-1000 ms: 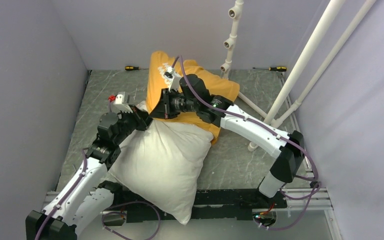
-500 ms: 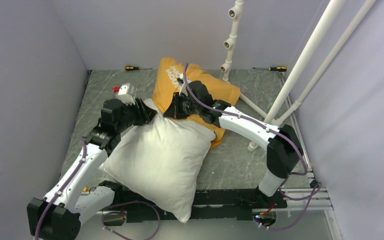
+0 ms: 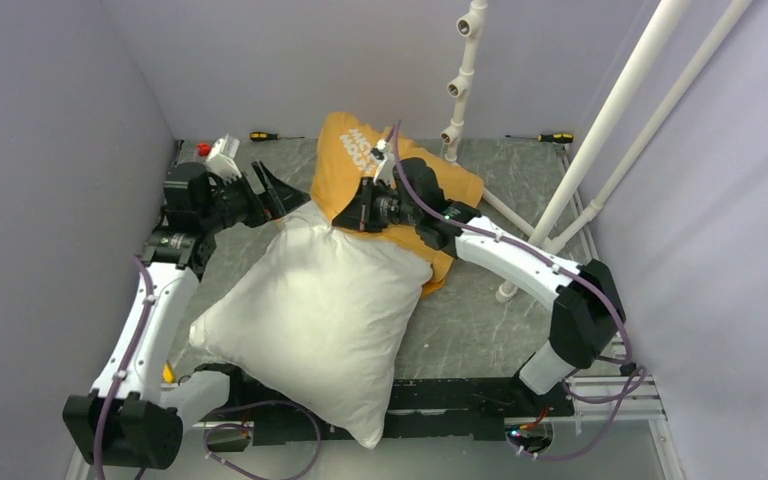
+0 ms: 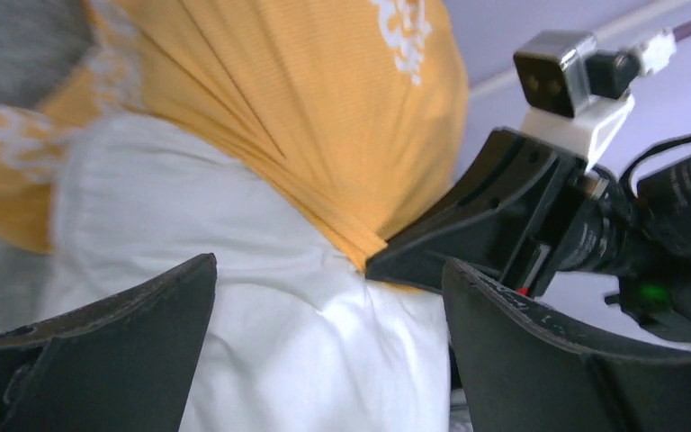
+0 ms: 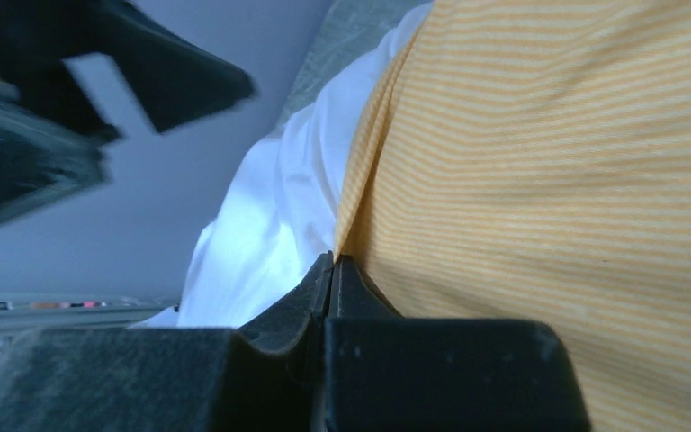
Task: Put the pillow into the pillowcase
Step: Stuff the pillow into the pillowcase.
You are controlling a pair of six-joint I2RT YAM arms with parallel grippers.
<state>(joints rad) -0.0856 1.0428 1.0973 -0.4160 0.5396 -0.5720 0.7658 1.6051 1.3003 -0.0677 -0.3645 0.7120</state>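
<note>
The white pillow (image 3: 310,315) lies slantwise on the grey table, its far end tucked under the mouth of the orange-yellow pillowcase (image 3: 355,160). My right gripper (image 3: 348,215) is shut on the pillowcase's hem where it crosses the pillow; in the right wrist view the jaws (image 5: 333,263) meet on the orange edge (image 5: 549,180) beside white pillow fabric (image 5: 270,207). My left gripper (image 3: 278,190) stands open just left of the pillow's far corner, holding nothing. From the left wrist, its fingers (image 4: 108,351) frame the pillow (image 4: 234,270), the pillowcase (image 4: 279,108) and the right gripper (image 4: 468,243).
Two screwdrivers (image 3: 265,136) (image 3: 555,137) lie along the back wall. White pipe posts (image 3: 465,75) (image 3: 610,120) rise at the back right. Grey walls close in on the left, the back and the right. The pillow's near corner overhangs the arm bases (image 3: 440,395).
My left gripper has opened and risen a little. The pillowcase has dropped lower over the pillow's far end, and the right gripper stays shut on its hem.
</note>
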